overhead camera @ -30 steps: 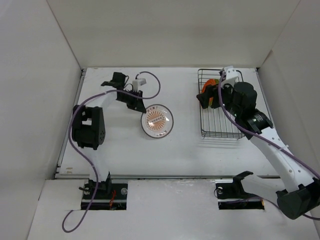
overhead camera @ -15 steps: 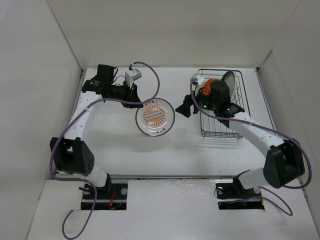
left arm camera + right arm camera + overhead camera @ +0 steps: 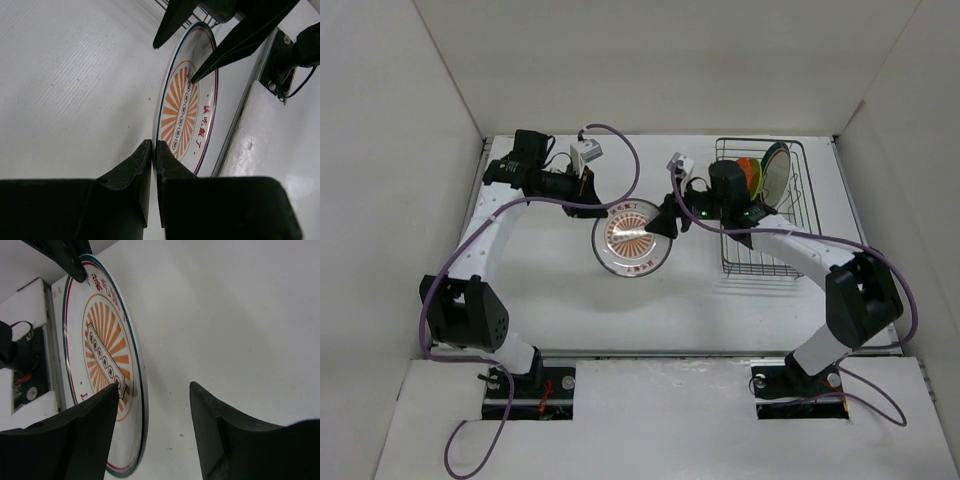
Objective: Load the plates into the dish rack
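Observation:
The white plate with the orange-brown pattern (image 3: 632, 240) is above mid-table. My left gripper (image 3: 605, 212) is shut on its far-left rim; the left wrist view shows the fingers (image 3: 135, 165) pinching the rim of the plate (image 3: 187, 115). My right gripper (image 3: 665, 225) is open, its jaws straddling the plate's right rim and closing on it. In the right wrist view the plate (image 3: 100, 350) has one of the right gripper's (image 3: 152, 395) fingers over its face. The dish rack (image 3: 760, 255) at the right holds the orange plate (image 3: 746, 168), the lime green plate (image 3: 757, 176) and the dark-rimmed white plate (image 3: 776, 172) upright.
White walls enclose the table on the left, back and right. The rack stands just right of my right arm's wrist. Purple cables loop off both arms above the table. A raised rail (image 3: 660, 352) runs along the table's near edge.
My right gripper has left the rack and moved left to the patterned plate's right rim. My left gripper has kept hold of the plate's left rim and lifted it.

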Controlling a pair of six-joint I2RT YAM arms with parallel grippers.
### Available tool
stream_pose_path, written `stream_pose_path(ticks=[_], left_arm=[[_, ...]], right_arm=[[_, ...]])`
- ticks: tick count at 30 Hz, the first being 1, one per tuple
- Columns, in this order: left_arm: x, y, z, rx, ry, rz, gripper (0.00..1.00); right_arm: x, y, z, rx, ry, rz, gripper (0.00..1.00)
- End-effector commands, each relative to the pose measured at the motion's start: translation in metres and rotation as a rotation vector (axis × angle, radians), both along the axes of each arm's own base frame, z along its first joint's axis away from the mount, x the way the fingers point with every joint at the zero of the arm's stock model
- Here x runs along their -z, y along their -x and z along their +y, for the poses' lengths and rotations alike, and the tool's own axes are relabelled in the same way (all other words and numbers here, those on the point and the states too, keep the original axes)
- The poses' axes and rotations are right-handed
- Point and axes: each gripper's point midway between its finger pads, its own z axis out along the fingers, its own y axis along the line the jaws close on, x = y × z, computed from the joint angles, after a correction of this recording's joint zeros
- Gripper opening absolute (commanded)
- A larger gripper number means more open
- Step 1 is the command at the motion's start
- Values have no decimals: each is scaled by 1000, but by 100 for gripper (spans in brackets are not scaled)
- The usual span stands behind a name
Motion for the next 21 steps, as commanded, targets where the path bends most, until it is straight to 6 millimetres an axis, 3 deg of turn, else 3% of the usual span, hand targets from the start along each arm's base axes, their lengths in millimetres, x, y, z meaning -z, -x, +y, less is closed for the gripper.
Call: stream_pose_path(ticks=[1,2,3,4,5,7,8,9,10,11,12,13,14,15,16,17,21], left_arm=[[-45,10,-8,48,94,-92,0],[-46,8,-8,44,97,-96,0],[-47,7,-9,40,101,-98,0],[-46,4,-8,21,91,-96,0],[-48,-4,-7,-18,92,-93,0],[-32,-20,3,-116,38,-67,42],[-31,-25,5,-143,23,-70,81],[-23,-35,11,-213,-9,-65,100],[-18,-42,14,-242,-26,-59,100],[-12,-44,17,-266,-44,-50,100],[-4,-51,20,-295,-62,-46,100],[0,-57,28,-358,-99,-37,100],[5,-64,32,-388,-119,-36,100],[7,-66,36,-419,-138,-34,100],[12,-74,43,-465,-169,-41,100],[13,-76,46,-478,-180,-44,100],[13,-81,51,-505,-200,-61,100]], right_arm=[[-20,5,26,-88,-65,-52,61],[-22,3,28,-86,-70,-46,29],[-22,3,28,-84,-72,-37,11],[-26,-2,28,-57,-74,-39,0],[-38,-5,22,-23,-89,-46,0],[-51,-25,-2,110,-99,-62,0],[-70,-26,-17,164,-122,-77,0],[-74,-31,-32,230,-112,-81,0],[-78,-54,-64,410,-83,-99,0],[-76,-57,-85,507,-37,-71,0],[-104,-57,-110,600,-30,-137,0],[-113,-67,-142,763,14,-167,0],[-111,-67,-172,857,75,-152,0],[-141,-62,-194,932,72,-214,0],[-152,-60,-216,1012,91,-233,0],[-161,-61,-252,1133,118,-257,0],[-206,-40,-331,1371,120,-391,0]])
